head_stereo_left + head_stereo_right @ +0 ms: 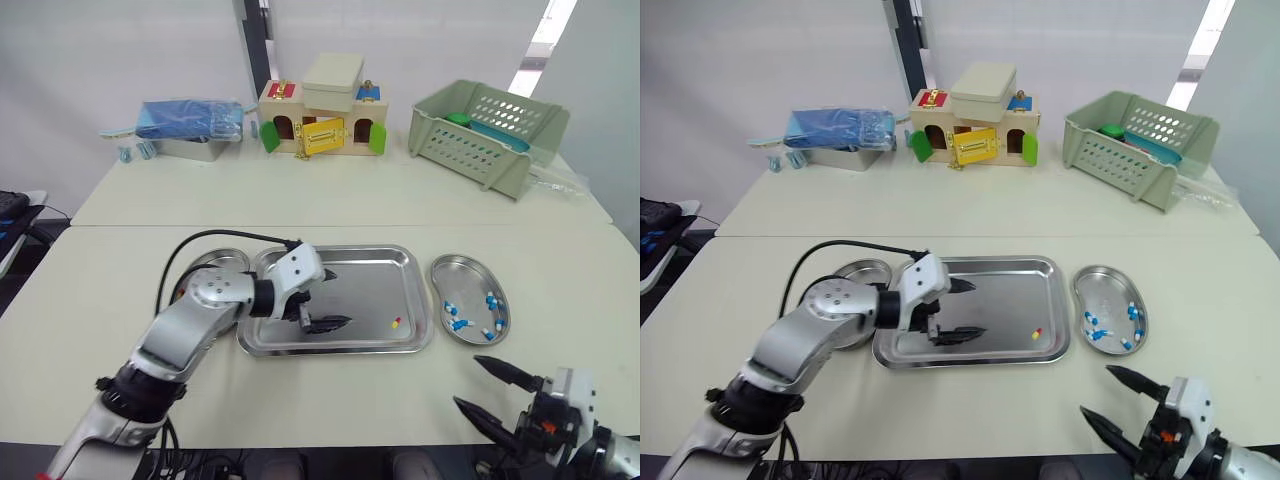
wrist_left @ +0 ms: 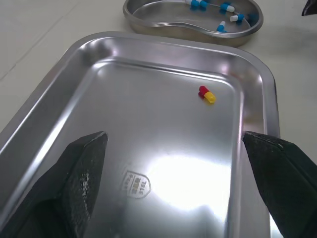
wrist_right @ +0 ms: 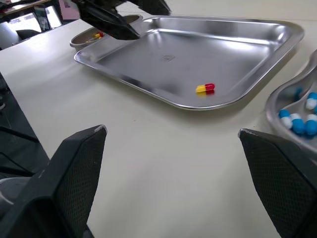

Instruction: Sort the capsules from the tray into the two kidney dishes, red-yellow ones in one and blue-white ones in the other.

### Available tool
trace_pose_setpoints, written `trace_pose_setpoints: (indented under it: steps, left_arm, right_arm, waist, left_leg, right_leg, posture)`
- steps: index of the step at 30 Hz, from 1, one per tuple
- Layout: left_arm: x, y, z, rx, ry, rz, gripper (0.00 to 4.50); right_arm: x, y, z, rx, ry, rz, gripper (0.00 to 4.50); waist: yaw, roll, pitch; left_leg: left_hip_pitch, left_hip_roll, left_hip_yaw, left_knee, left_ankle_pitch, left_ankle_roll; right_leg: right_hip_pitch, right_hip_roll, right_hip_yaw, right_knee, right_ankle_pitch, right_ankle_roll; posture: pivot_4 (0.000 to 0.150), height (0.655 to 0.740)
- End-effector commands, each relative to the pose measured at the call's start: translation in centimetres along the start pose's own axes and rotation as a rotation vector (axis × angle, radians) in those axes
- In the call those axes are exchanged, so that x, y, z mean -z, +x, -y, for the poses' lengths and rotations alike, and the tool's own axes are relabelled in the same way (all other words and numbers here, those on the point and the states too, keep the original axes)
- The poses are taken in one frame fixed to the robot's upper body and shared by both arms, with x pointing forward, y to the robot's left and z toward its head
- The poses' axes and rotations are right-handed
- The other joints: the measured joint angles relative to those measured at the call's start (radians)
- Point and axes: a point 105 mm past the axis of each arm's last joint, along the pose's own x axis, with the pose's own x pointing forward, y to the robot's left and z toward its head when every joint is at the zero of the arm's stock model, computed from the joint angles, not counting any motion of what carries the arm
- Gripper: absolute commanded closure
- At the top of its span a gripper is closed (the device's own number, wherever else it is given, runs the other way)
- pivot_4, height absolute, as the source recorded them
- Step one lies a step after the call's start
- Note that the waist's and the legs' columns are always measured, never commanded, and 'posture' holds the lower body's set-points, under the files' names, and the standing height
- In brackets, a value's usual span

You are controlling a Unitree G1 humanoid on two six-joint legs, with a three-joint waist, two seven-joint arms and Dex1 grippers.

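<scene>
Left gripper point(image 1: 335, 298): fingers wide, empty, poised over tray point(image 1: 330, 350), I judge lined up toward its sole red-yellow capsule point(image 1: 396, 322) | right gripper point(image 1: 470, 383): fingers wide, low over bench point(image 1: 350, 400), seemingly parked clear | right wrist view adds a second capsule point(image 3: 97, 35), seemingly red-yellow, in left kidney dish point(image 3: 81, 43), which my arm masks in the eye views.

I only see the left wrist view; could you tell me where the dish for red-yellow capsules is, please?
Observer: The left dish lies beside the tray, on its left.
Operator: Is anything in it?
Observer: Yes, the right wrist view shows a red-yellow capsule there.
Operator: And the right gripper?
Observer: Open and empty, near the table's front edge, before the right dish.
</scene>
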Motion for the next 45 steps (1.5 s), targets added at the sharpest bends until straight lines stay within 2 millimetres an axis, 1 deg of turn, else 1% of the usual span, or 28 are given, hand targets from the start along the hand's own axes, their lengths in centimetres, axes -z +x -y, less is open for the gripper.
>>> trace_pose_setpoints:
  steps: [1, 4, 9, 14, 17, 22, 33, 36, 41, 43, 45]
  left_arm:
    - [-0.6, 1.9, 0.1, 0.026, 0.048, -0.006, 0.02]
    - [-0.9, 3.3, 0.2, 0.037, 0.048, -0.010, 0.02]
    - [-0.9, 4.6, 1.6, 0.090, 0.034, -0.026, 0.02]
    - [-1.6, 5.8, 2.1, 0.102, 0.039, -0.021, 0.02]
    - [-2.0, 6.7, 2.1, 0.092, 0.031, -0.024, 0.02]
    - [-1.3, 8.1, 1.4, 0.021, 0.020, -0.100, 0.02]
    - [-1.1, 9.1, 1.7, 0.034, 0.044, -0.138, 0.02]
    - [-1.0, 9.2, 2.1, 0.060, 0.050, -0.145, 0.51]
    - [-0.8, 9.2, 2.4, 0.063, 0.047, -0.150, 0.51]
    - [-0.7, 9.2, 2.4, 0.062, 0.055, -0.152, 0.87]
    - [-0.5, 9.1, 2.5, 0.067, 0.056, -0.158, 1.34]
  right_arm:
    - [-1.3, 0.8, -0.9, -0.002, -0.086, 0.058, 0.00]
    - [-1.1, 1.2, -1.4, 0.000, -0.098, 0.067, 0.00]
    - [-1.2, 2.0, -1.4, 0.014, -0.117, 0.110, 0.00]
    - [-1.0, 2.3, -1.7, 0.008, -0.117, 0.130, 0.00]
    - [-1.0, 2.4, -1.8, 0.007, -0.117, 0.133, 0.00]
    - [-1.3, 2.6, -1.9, 0.015, -0.114, 0.143, 0.00]
    - [-1.1, 2.6, -2.0, 0.031, -0.103, 0.138, 0.00]
    - [-1.0, 2.6, -2.0, 0.034, -0.101, 0.138, 0.00]
    - [-0.7, 2.5, -2.0, 0.037, -0.098, 0.137, 0.00]
    - [-0.6, 2.5, -2.0, 0.040, -0.096, 0.136, 0.00]
    - [-0.5, 2.4, -1.9, 0.042, -0.095, 0.134, 0.00]
  waist:
    - [0.000, 0.000, 0.000]
    - [0.002, 0.000, 0.000]
    - [0.000, 0.000, 0.000]
    - [0.003, 0.000, 0.000]
    - [0.004, 0.000, 0.000]
    - [0.003, 0.000, 0.000]
    - [0.004, 0.000, 0.000]
    - [0.004, 0.000, 0.000]
    - [0.004, 0.000, 0.000]
    - [0.004, 0.000, 0.000]
    - [0.004, 0.000, 0.000]
  left_leg:
    - [0.000, 0.000, 0.000, 0.000, 0.000, 0.000]
    - [0.000, 0.000, 0.000, 0.000, 0.000, 0.000]
    - [0.000, 0.000, 0.000, 0.000, 0.000, 0.000]
    - [0.000, 0.000, -0.001, 0.000, 0.000, 0.000]
    - [-0.001, 0.000, -0.001, 0.000, 0.000, 0.000]
    - [0.000, 0.000, -0.001, 0.001, 0.000, 0.000]
    - [0.000, 0.000, -0.001, 0.000, 0.000, 0.000]
    - [0.000, 0.000, -0.001, 0.000, 0.000, 0.000]
    - [0.000, 0.000, -0.001, 0.000, 0.000, 0.000]
    - [0.000, 0.000, -0.001, 0.000, 0.000, 0.000]
    - [0.000, 0.000, -0.001, 0.000, 0.000, 0.000]
  right_leg:
    - [0.000, 0.000, 0.000, 0.000, 0.000, 0.000]
    - [0.000, 0.000, 0.000, 0.000, 0.000, 0.000]
    - [0.000, 0.000, 0.000, 0.000, 0.000, 0.000]
    - [0.000, 0.000, 0.000, 0.000, 0.000, 0.000]
    - [0.000, 0.000, 0.000, 0.000, 0.000, 0.000]
    - [0.000, 0.000, 0.000, 0.000, 0.000, 0.000]
    - [0.000, 0.000, 0.000, 0.000, 0.000, 0.000]
    - [0.000, 0.000, 0.000, 0.000, 0.000, 0.000]
    - [0.000, 0.000, 0.000, 0.000, 0.000, 0.000]
    - [0.000, 0.000, 0.000, 0.000, 0.000, 0.000]
    - [0.000, 0.000, 0.000, 0.000, 0.000, 0.000]
  posture:
    - [0.150, 0.7400]
    - [0.150, 0.7400]
    - [0.150, 0.7400]
    - [0.150, 0.7400]
    - [0.150, 0.7400]
    - [0.150, 0.7400]
    - [0.150, 0.7400]
    - [0.150, 0.7400]
    - [0.150, 0.7400]
    - [0.150, 0.7400]
    - [0.150, 0.7400]
